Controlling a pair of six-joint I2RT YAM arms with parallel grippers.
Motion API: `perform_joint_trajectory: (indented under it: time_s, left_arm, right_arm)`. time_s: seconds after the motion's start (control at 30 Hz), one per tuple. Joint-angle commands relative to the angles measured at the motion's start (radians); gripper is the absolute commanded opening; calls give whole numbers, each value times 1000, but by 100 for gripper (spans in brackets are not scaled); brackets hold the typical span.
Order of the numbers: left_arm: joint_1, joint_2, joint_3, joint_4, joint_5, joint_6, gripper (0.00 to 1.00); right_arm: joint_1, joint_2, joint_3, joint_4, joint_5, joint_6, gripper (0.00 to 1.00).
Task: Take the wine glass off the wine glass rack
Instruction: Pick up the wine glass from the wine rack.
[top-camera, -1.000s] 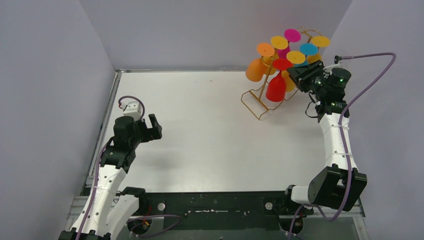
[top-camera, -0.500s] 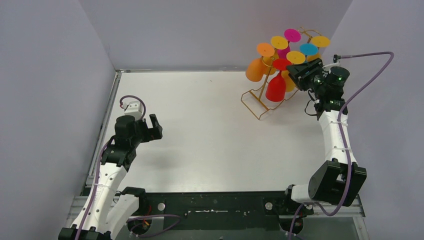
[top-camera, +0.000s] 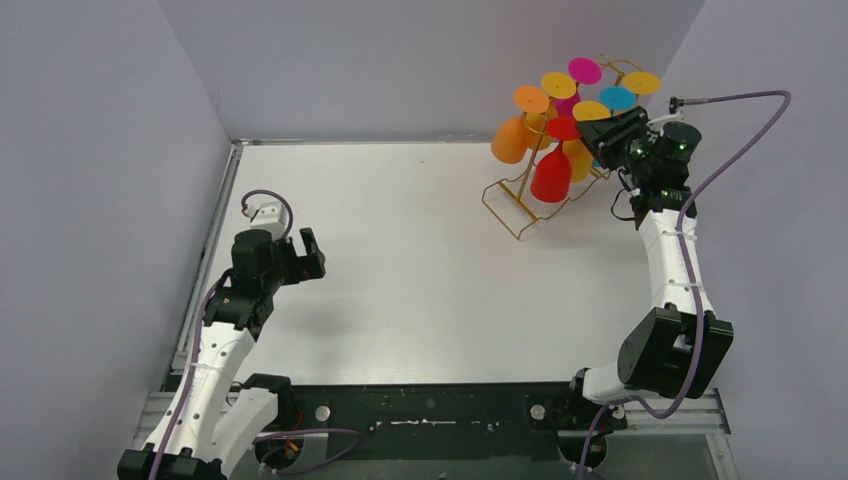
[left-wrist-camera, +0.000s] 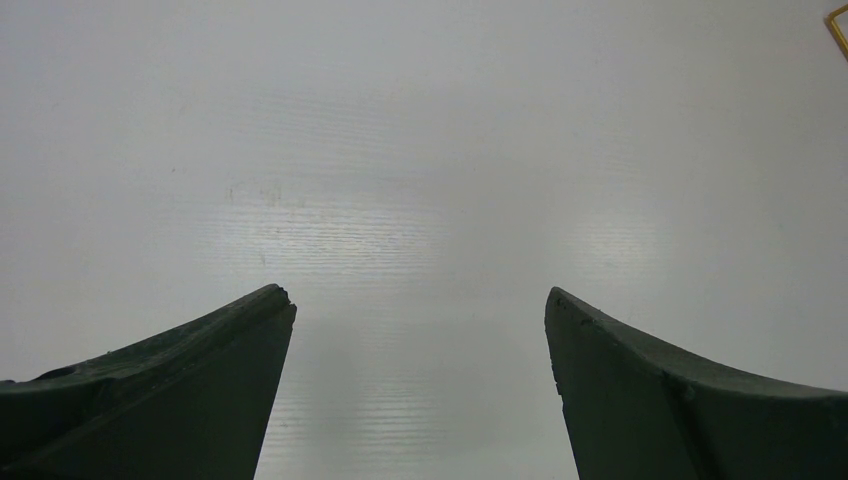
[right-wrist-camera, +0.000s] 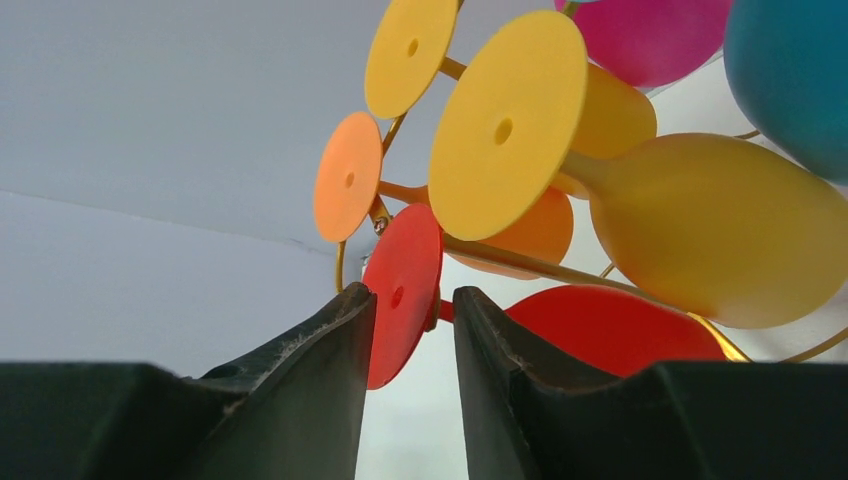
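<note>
Far right corner of the white table (top-camera: 420, 270): the gold wine glass rack (top-camera: 500, 215) stands loaded with bright glasses, feet uppermost; the red wine glass (top-camera: 551, 178) hangs on its near side, just beside an orange glass (top-camera: 510, 140), with a yellow glass (right-wrist-camera: 720, 245) close by. We see the right gripper (right-wrist-camera: 412, 292) raised to the rack's top, its dark fingers (right-wrist-camera: 300, 390) only narrowly apart, and the red glass's round foot (top-camera: 565, 128) standing nearly edge-on in the gap between them. One fingertip overlaps the disc's rim and a sliver of space shows by the other; whether the pads actually press the foot we cannot tell from this angle. The glass is on the rack, not yet lifted off. Well apart, at the left of the table, the left gripper (left-wrist-camera: 415, 295) hovers over the white surface; its fingers are spread wide and hold nothing.
</note>
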Motion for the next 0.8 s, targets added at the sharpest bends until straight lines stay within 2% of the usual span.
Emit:
perform_joint_trajectory:
  time_s: [0.0, 0.43, 0.77]
  left_arm:
    - [-4, 2, 8, 36, -7, 16, 95]
    - [-5, 31, 12, 30, -14, 11, 95]
    - [-4, 30, 12, 33, -17, 13, 95]
  right_arm:
    - [-3, 15, 40, 59, -14, -5, 33]
    - [-1, 13, 56, 46, -17, 6, 16]
    - [-3, -6, 55, 46, -26, 24, 12]
